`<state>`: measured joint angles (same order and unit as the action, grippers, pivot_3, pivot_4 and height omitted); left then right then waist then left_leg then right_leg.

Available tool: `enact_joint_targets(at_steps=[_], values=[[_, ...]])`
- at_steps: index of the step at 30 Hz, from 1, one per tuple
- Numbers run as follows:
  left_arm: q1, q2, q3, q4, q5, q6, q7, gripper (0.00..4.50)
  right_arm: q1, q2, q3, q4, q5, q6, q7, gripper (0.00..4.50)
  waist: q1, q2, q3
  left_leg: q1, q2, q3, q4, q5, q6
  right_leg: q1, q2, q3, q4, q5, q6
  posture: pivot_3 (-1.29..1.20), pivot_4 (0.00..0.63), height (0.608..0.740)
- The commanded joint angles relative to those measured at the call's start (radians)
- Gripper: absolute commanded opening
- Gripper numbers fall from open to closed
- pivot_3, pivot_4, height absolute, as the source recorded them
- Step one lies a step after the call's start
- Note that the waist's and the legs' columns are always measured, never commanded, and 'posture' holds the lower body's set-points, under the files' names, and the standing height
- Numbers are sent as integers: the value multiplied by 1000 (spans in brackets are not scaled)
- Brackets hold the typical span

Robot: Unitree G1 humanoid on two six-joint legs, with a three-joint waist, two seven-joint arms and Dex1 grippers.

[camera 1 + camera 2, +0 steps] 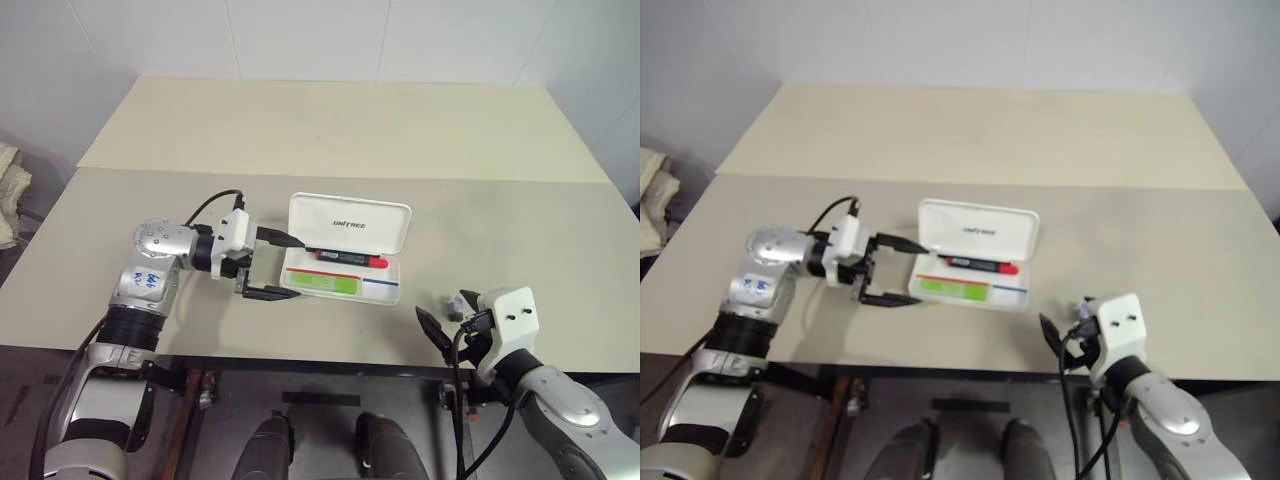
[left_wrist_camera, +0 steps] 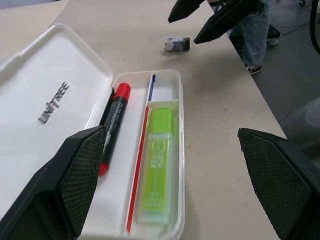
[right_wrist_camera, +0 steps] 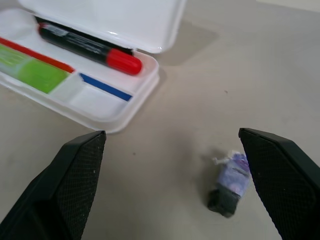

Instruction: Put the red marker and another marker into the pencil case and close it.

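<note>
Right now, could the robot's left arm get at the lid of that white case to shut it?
Probably yes. The left gripper hangs open right beside the pencil case, whose lid stands raised with nothing between them. Both markers lie inside the tray.

Left gripper [image 1: 272, 265] points sideways, fingers spread wide (nothing between them). Right gripper [image 3: 172, 187] likewise spread, held low.
</note>
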<state>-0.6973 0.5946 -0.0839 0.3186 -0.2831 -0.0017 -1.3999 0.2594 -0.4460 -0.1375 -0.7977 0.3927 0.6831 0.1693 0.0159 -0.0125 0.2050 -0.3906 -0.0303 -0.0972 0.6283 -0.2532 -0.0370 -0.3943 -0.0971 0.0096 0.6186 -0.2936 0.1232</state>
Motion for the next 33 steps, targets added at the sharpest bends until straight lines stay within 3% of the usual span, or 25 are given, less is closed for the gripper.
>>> enact_joint_targets(at_steps=[1, 8, 13, 16, 25, 28, 33], values=[[-5, 20, 25, -38, -23, 11, -1, 4486, -2, 23, 18, 14, -41, -25, -18, 4500, 0, 0, 0, 0, 0, 0, 0, 0, 0, 0, 0, 0, 0, 0, 0, 0, 150, 740], [6, 26, 29, -97, -35, 47, 17, 4486, -42, 90, 22, 119, -90, -53, -35, 4500, -4, 0, 0, 0, 0, 0, -1, 0, 0, 0, 0, 0, 0, -1, 0, 0, 150, 740], [17, 35, 42, -146, -44, 76, 39, 4486, -86, 164, -69, 206, -81, -6, -104, 4500, -14, 0, 0, 0, 0, -1, -1, 0, 0, 0, 0, 0, 1, -1, 1, 0, 150, 740], [18, 37, 42, -154, -46, 82, 45, 4500, -98, 180, -84, 212, -66, 9, -102, 3885, -17, 0, 0, 0, 0, -1, -2, 0, 0, 0, 0, 0, 1, -1, 1, 0, 150, 740], [11, 34, 39, -167, -48, 92, 57, 4500, -132, 191, -81, 188, -59, 47, -96, 539, -18, 0, 0, 0, 0, -1, -2, 0, 0, 0, 0, 0, 2, -1, 1, 0, 150, 740], [11, 34, 38, -168, -48, 93, 58, 4500, -135, 190, -83, 187, -58, 51, -96, 398, -18, 0, 0, 0, 0, -1, -2, 0, 0, 0, 0, 0, 2, -1, 1, 0, 150, 740], [17, 39, 46, -164, -48, 91, 59, 4500, -255, 21, -10, 188, -41, -74, 150, 398, -26, 1, 0, 1, -1, 2, -1, 0, 0, -1, 0, 2, 2, -1, 1, 0, 150, 740]])
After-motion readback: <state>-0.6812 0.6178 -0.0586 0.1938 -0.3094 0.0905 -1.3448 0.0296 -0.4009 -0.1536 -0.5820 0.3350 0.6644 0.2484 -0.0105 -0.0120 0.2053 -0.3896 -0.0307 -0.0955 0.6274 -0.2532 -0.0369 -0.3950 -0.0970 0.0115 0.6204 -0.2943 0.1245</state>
